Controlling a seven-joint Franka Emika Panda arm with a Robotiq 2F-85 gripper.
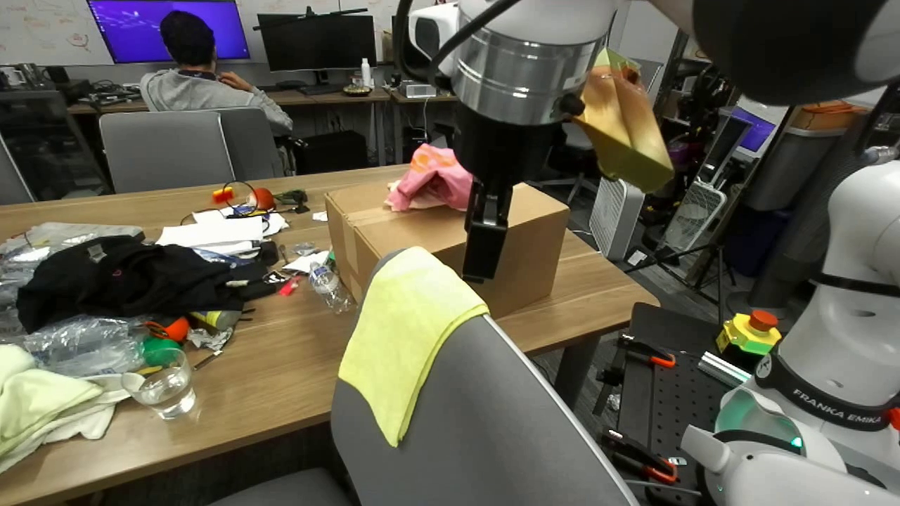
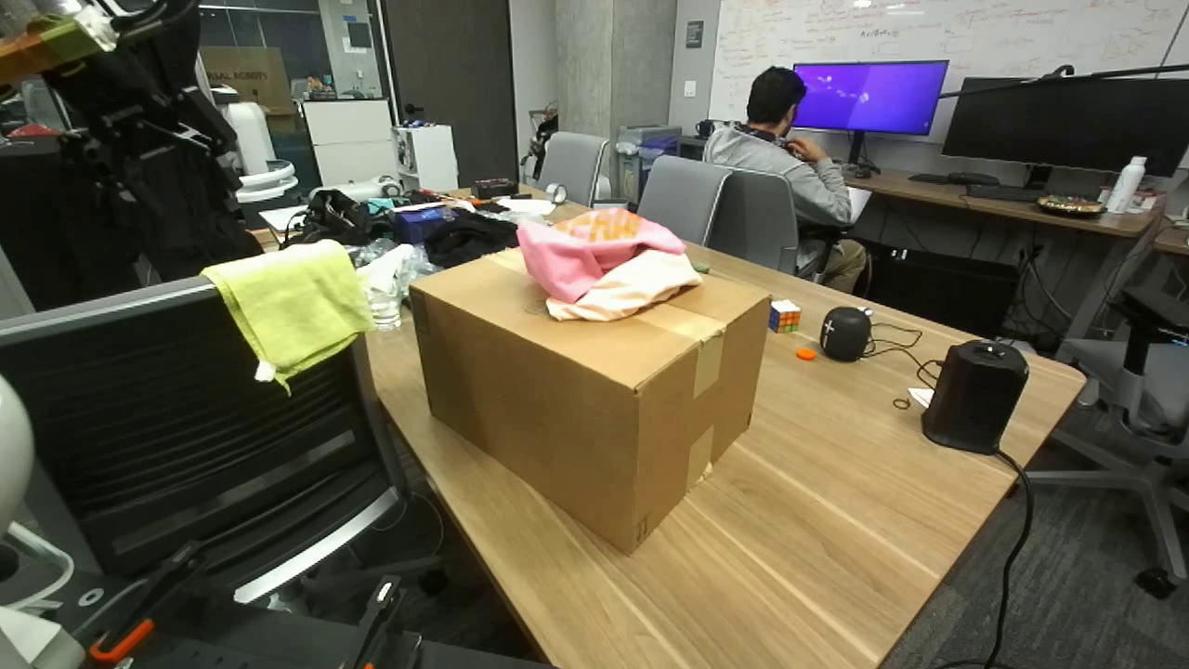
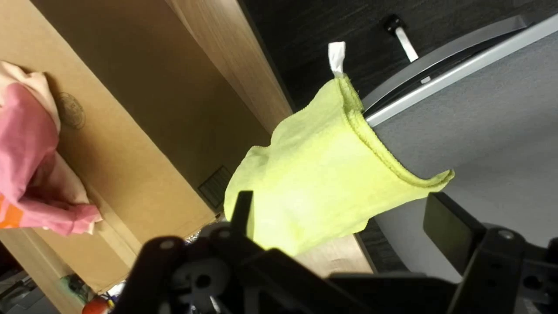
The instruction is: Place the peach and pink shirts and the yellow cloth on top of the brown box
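While the jaws stand spread well apart with nothing in their grip, the gripper (image 3: 342, 213) hangs above the yellow cloth (image 3: 314, 174), not touching it; the wrist view shows the fabric in the gap. The cloth is draped over the upper corner of a grey chair back (image 1: 485, 414), falling down both faces, with a small white tag (image 3: 336, 56) at one corner. Near that chair, the brown box (image 2: 529, 418) stands on a wooden table (image 2: 817, 520). On its flat top the pink shirt (image 2: 562, 265) lies crumpled, its orange patch (image 2: 604, 225) uppermost, and the peach shirt (image 2: 627, 290) is bunched against it, partly underneath. In an exterior view, a plastic bottle (image 1: 330, 288) lies just beside the box, and farther along are a heap of black clothing (image 1: 133, 277), a drinking glass (image 1: 169, 393) and some greenish-white fabric (image 1: 42, 407). Beyond the table, in both exterior views, a person (image 2: 776, 177) in grey sits facing a purple monitor (image 2: 864, 98).
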